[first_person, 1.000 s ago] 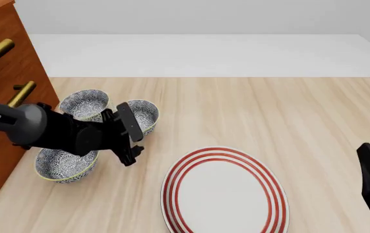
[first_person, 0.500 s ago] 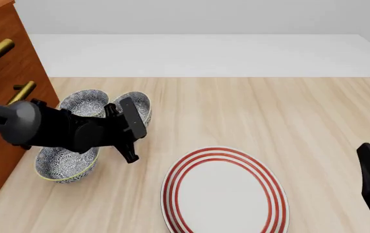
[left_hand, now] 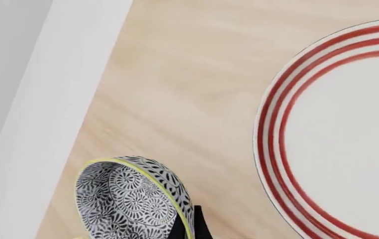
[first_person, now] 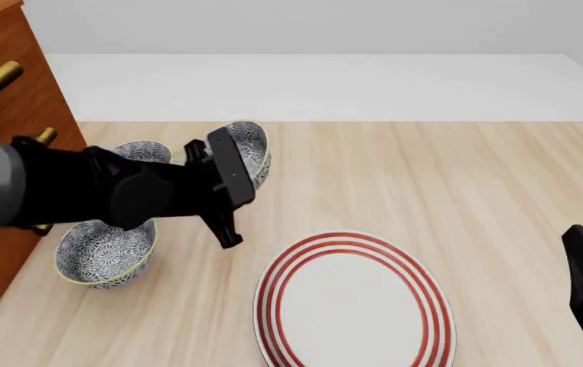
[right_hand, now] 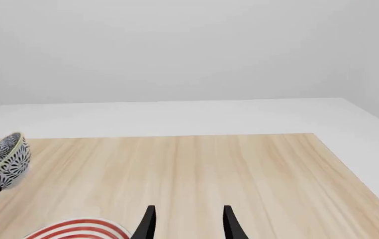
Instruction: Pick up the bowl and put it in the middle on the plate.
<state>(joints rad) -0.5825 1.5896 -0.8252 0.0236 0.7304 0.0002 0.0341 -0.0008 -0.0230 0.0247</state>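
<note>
**Bowl aloft over a pale wood desk**

While the left gripper [first_person: 232, 180] clamps the tilted bowl [first_person: 252, 152] above the light-grained desk [first_person: 455, 176], upper left of the plate [first_person: 353, 302], the right gripper [right_hand: 186, 221] waits parted, holding nothing. White floor and grey wall lie beyond; a wooden cabinet [first_person: 11, 115] fills the left edge.

Left tool [first_person: 232, 180] raised over the table, clamped shut; right tool [right_hand: 186, 221] low, fingers parted.

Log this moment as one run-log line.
phase: carry | left gripper: shut on bowl, lifted and tilted, short of plate | right gripper: open, idle | two other bowls on table
</note>
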